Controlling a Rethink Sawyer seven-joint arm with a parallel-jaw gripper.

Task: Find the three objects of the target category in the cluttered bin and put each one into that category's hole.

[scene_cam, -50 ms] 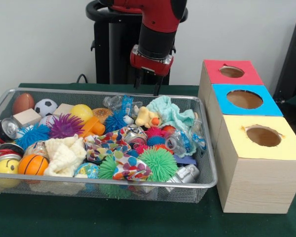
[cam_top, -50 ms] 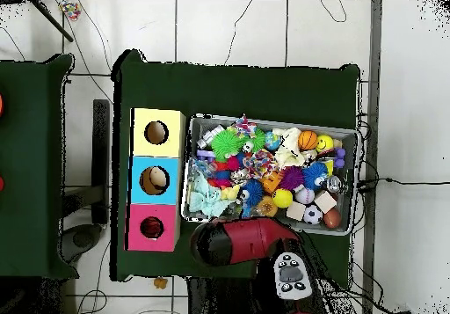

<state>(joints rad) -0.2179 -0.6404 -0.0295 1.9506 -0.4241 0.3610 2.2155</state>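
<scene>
My gripper (scene_cam, -50 ms: 148,85) hangs open and empty over the far rim of the wire bin (scene_cam, -50 ms: 113,185), just above a crushed clear bottle (scene_cam, -50 ms: 119,103) and a teal cloth (scene_cam, -50 ms: 170,112). The bin is packed with balls, spiky balls, cloths, cans, bottles and wooden blocks. To its right stand three wooden boxes, each with a round hole on top: red (scene_cam, -50 ms: 232,73), blue (scene_cam, -50 ms: 244,98) and yellow (scene_cam, -50 ms: 264,136). In the overhead view the red arm (cam_top, -50 ms: 242,240) covers the gripper at the edge of the bin (cam_top, -50 ms: 353,178); the boxes sit in a column, yellow (cam_top, -50 ms: 156,133), blue (cam_top, -50 ms: 156,180), red (cam_top, -50 ms: 152,228).
In the bin lie a green spiky ball (scene_cam, -50 ms: 160,163), a basketball (scene_cam, -50 ms: 33,164), a white cloth (scene_cam, -50 ms: 64,153), a patterned cloth (scene_cam, -50 ms: 123,160), a purple spiky ball (scene_cam, -50 ms: 65,125), a soccer ball (scene_cam, -50 ms: 45,106), a brown football (scene_cam, -50 ms: 23,102) and a can (scene_cam, -50 ms: 7,127).
</scene>
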